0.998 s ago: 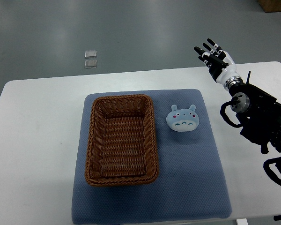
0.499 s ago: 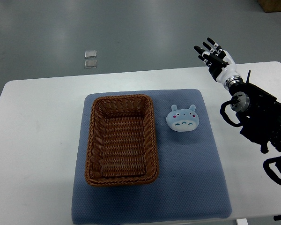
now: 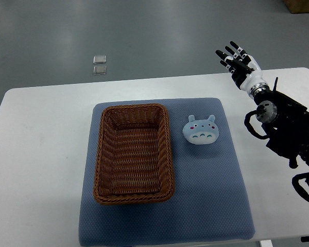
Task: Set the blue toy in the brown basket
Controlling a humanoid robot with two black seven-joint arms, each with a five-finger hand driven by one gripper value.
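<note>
Overhead, a white bench [image 3: 41,154] carries a blue mat [image 3: 211,195] laid square at its centre. On the mat's left half sits a brown basket [image 3: 134,153], a rectangular wicker one with its long side running 12 to 6 o'clock; nothing lies inside it. The blue toy [image 3: 201,129] lies flat on the mat at 3 o'clock of the basket, level with the basket's upper half, just beside the right rim but not touching it. It is a rounded face with two small ears pointing to 12 o'clock. The strip of mat between toy and basket is bare.

Beyond the bench, on the grey floor [image 3: 159,36] at about 11 o'clock of the basket, two small clear squares [image 3: 99,65] lie one above the other. A brown corner of something shows at the top right edge of the view; what it is cannot be told.

The right robot hand [image 3: 239,62] enters from the right edge on a black arm [image 3: 283,128]. It hovers over the far edge of the bench with fingers [image 3: 226,53] spread wide, holding nothing. The toy lies at roughly 7 o'clock of that hand, well apart from it, with open mat and bench between them.
</note>
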